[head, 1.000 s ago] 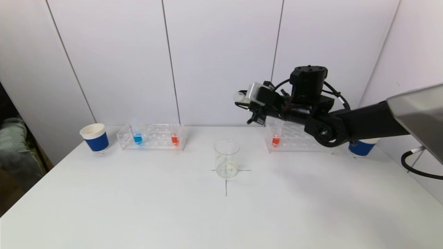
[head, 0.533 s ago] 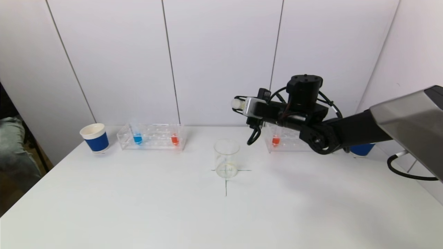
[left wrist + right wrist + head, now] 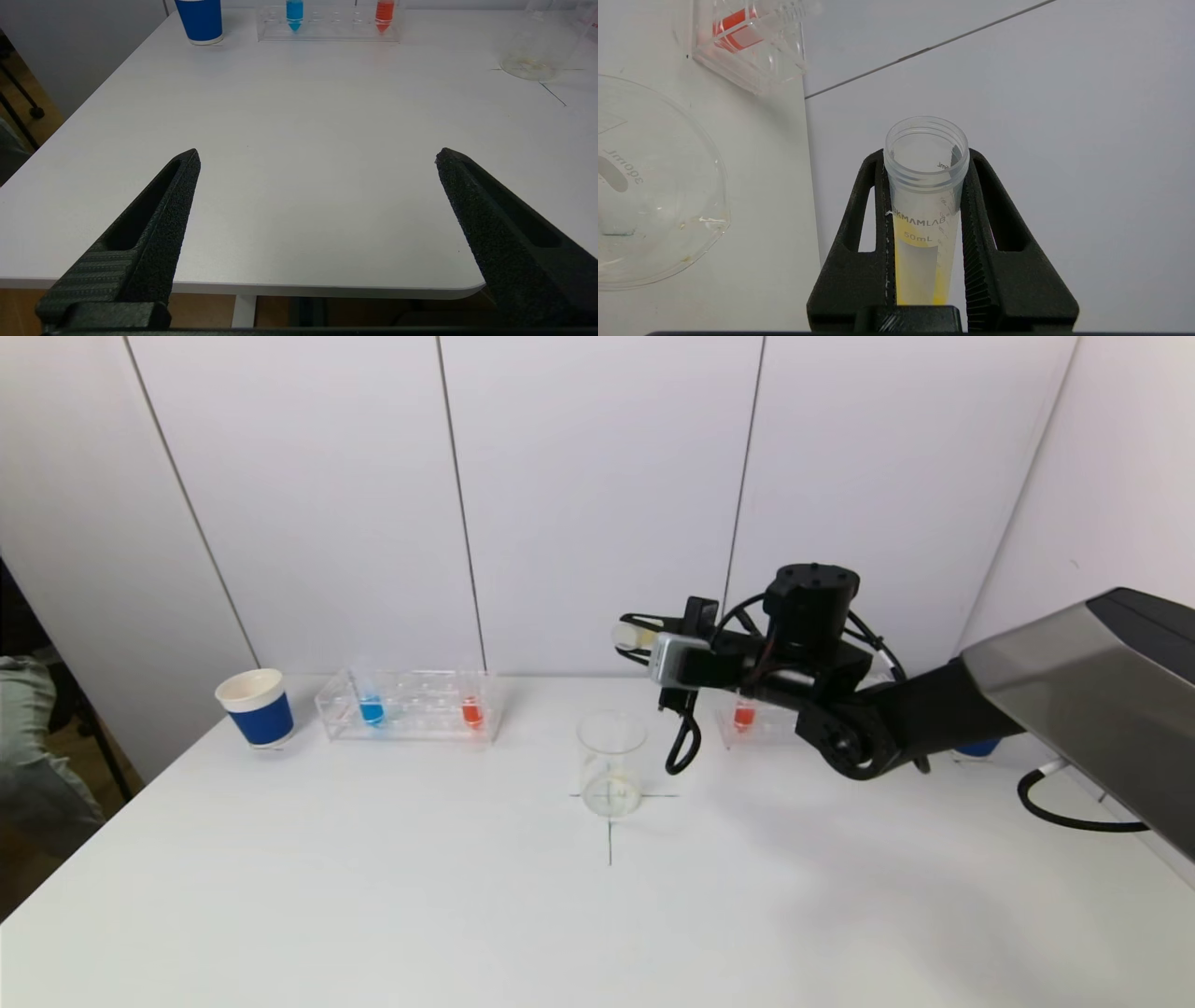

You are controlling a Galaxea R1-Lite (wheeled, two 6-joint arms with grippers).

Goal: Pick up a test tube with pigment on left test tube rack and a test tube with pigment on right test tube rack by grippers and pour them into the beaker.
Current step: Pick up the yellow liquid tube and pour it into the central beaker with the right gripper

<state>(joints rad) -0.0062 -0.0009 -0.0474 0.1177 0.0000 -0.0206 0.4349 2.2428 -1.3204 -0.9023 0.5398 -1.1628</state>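
My right gripper is shut on a clear test tube with yellow pigment. The tube lies almost level, its open mouth pointing left, above and slightly behind the glass beaker. The left rack holds a blue tube and a red tube. A red tube stands in the right rack, partly hidden by the arm. My left gripper is open with nothing between its fingers, off the table's near edge and out of the head view.
A blue paper cup stands left of the left rack. Another blue cup sits behind my right arm. A black cross marks the table under the beaker. A black cable hangs at the right edge.
My right arm has moved a little left and lower with the tube. The left gripper has not moved.
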